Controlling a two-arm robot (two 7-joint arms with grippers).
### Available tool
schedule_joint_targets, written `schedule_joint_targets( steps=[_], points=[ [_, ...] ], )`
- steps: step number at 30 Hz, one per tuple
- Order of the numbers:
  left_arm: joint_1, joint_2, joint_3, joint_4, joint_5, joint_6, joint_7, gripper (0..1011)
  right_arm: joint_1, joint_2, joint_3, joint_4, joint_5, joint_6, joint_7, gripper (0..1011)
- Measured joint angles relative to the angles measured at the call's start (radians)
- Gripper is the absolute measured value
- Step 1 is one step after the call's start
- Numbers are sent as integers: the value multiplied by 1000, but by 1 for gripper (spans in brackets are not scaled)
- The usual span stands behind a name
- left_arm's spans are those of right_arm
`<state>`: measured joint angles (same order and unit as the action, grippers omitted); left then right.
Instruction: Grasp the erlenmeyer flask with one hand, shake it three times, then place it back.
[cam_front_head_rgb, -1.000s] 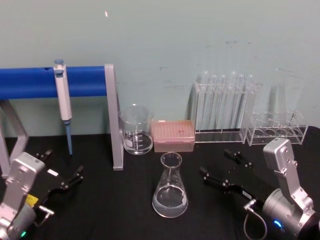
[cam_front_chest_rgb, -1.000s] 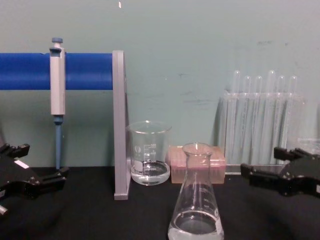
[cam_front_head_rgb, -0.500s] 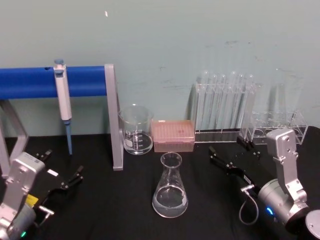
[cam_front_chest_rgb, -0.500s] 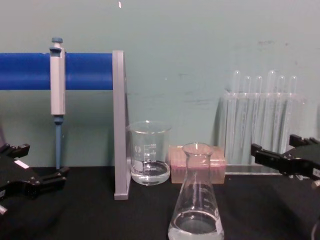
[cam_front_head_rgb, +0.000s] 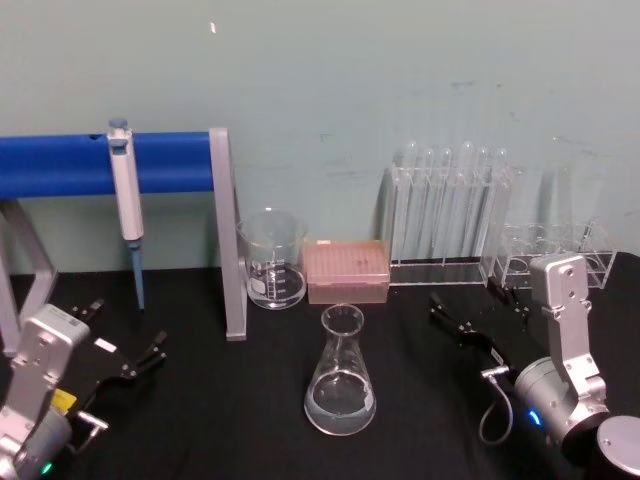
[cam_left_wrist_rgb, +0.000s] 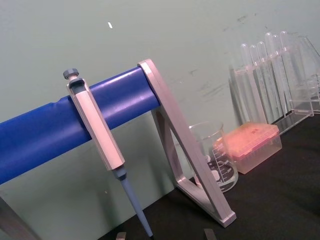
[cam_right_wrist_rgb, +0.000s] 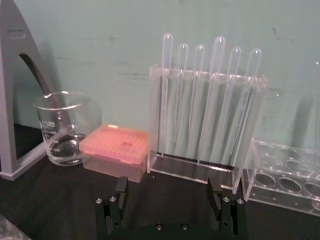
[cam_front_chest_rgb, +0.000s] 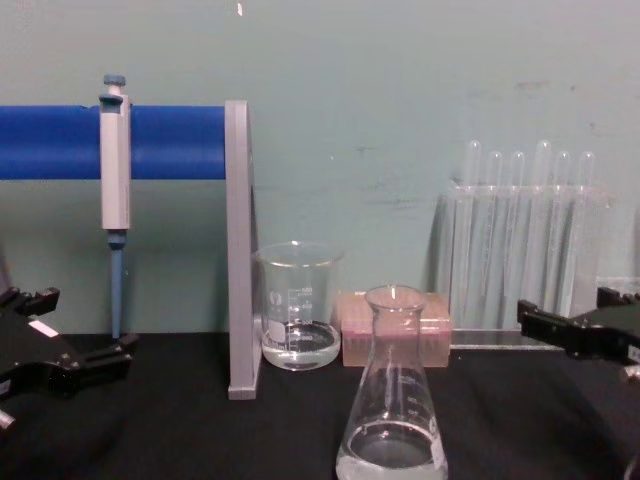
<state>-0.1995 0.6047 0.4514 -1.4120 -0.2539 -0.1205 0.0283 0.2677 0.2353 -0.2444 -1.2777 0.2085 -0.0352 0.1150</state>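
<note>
The erlenmeyer flask stands upright on the black table in front of me, clear glass with a little liquid in its base; the chest view shows the flask low and central. My right gripper hovers open to the flask's right, well apart from it, its fingers pointing toward the back racks. It enters the chest view from the right edge as the right gripper, and the right wrist view shows this gripper holding nothing. My left gripper rests open at the near left, also empty.
Behind the flask stand a glass beaker and a pink tip box. A rack of test tubes and a low clear rack stand at the back right. A pipette hangs on the blue bar, beside a grey post.
My right gripper has pulled back to the right and toward the racks, farther from the flask. The flask and the left arm have not moved.
</note>
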Motion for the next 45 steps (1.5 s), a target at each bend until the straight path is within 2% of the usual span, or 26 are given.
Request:
schedule_joint_targets(
  steps=[17, 23, 45],
  points=[
    [0, 0, 0, 0, 0, 0, 0, 1001, -20, -24, 26, 3, -44, 23, 11, 1003],
    [0, 0, 0, 0, 0, 0, 0, 1001, -19, -28, 39, 4, -43, 39, 38, 1003],
    [0, 0, 0, 0, 0, 0, 0, 1002, -19, -27, 35, 4, -42, 35, 32, 1003]
  ],
)
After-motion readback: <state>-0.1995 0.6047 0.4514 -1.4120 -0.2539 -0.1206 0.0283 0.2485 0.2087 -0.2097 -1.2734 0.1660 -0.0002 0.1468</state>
